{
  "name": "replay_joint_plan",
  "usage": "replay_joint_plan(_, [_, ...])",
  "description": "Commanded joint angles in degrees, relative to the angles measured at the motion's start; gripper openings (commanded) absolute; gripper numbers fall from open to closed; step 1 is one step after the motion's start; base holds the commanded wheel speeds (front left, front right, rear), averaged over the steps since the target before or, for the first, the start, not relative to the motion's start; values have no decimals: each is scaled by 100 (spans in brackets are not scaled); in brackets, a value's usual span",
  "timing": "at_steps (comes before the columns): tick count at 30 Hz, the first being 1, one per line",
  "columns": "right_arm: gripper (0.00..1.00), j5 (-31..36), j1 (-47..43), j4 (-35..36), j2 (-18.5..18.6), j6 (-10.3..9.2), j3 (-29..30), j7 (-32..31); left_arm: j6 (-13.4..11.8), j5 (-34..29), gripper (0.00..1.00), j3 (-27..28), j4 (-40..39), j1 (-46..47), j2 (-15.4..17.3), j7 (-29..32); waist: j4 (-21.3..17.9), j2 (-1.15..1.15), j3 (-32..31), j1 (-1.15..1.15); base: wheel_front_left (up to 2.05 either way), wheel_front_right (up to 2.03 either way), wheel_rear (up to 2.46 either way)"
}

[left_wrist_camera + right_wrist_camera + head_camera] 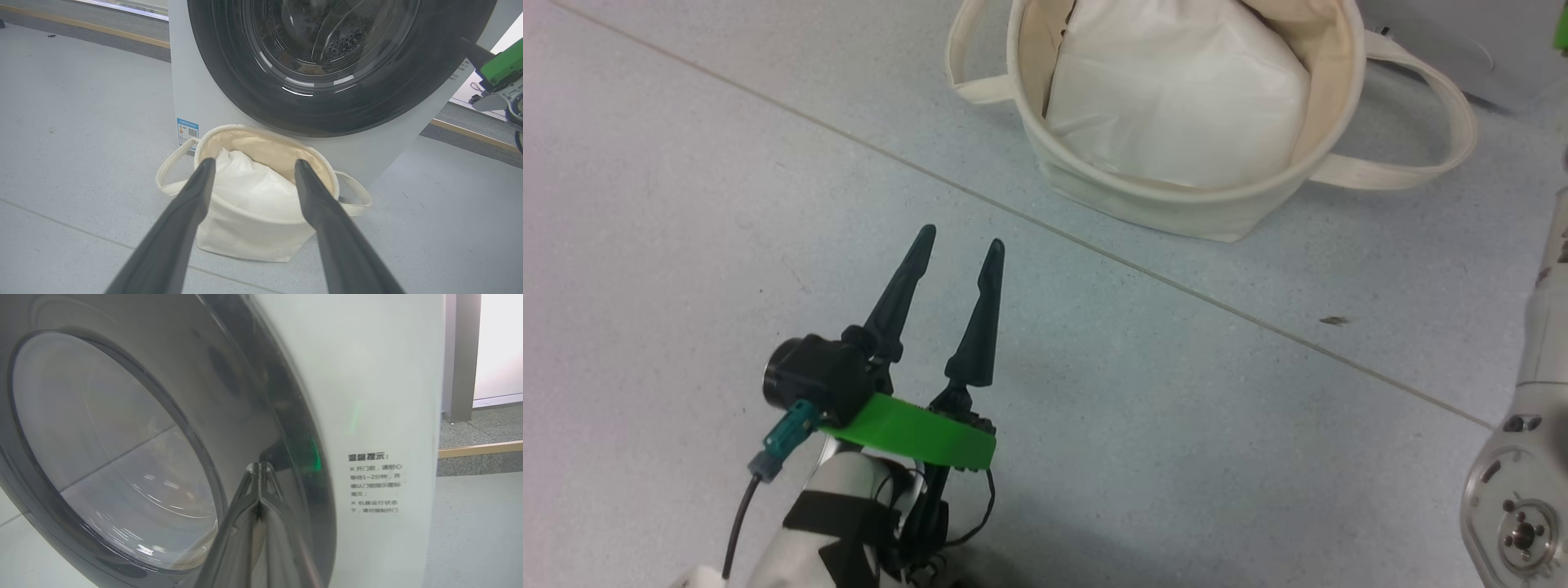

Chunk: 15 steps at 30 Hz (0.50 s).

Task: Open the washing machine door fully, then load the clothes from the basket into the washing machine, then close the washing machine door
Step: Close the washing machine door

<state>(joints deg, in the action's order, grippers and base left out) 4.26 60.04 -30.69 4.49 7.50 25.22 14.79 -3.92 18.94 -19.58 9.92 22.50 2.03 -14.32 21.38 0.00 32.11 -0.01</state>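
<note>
The pale grey floor [686, 245], crossed by one seam, carries everything here. The washing machine [367, 375] stands on it, and the basket [1176, 214] sits just in front of its lower face, near the blue label [187, 131], which keeps any lift to the drum short. The washing machine door [122, 428] lies against the front, apparently shut or nearly so.

Your right claw [259, 467] has its fingers pressed together on nothing, tips at the black rim's outer edge beside a dark recess. That stance suits pushing or hooking the door, but I cannot confirm contact. Your left claw [961, 239] hangs wide open and empty above the floor, aimed at the basket but well short of it.

The white clothes lie in the basket. A brownish blur [304, 68] behind the glass may look like clothes, but don't count on that.
</note>
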Motion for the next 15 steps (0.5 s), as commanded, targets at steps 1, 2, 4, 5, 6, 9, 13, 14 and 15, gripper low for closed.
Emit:
replay_joint_plan(1, [0,119,351,136,9,-1,-93,21,34,-2,100,174,-185,67,85,-68,-7,0,28,1,0,0,0])
replay_joint_plan(2, [0,146,401,105,18,-1,-73,21,37,-13,100,176,-183,78,85,-68,-7,0,44,1,0,0,0])
replay_joint_plan(4, [0,201,495,55,40,-1,-41,21,38,-31,100,187,-180,97,85,-68,-3,0,75,1,0,0,0])
replay_joint_plan(5, [0,218,536,35,49,-1,-35,21,34,-35,100,198,-181,106,85,-68,1,0,89,1,0,0,0])
replay_joint_plan(6, [0,230,570,16,58,-1,-32,21,31,-34,100,209,-182,112,85,-68,5,0,104,1,0,0,0])
replay_joint_plan(9, [0,238,633,-31,94,-1,-35,21,27,-27,100,215,-175,126,85,-68,17,0,139,1,0,0,0])
replay_joint_plan(13, [0,58,532,-6,69,-1,-109,21,24,-13,100,221,-139,127,85,-68,8,0,62,1,0,0,0])
replay_joint_plan(14, [0,-63,328,47,28,-1,-266,21,29,-32,100,255,-91,86,85,-68,-38,0,-69,1,0,0,0])
replay_joint_plan(15, [0,-139,191,92,3,-1,-370,21,37,-52,100,279,-60,62,85,-68,-72,0,-152,1,0,0,0])
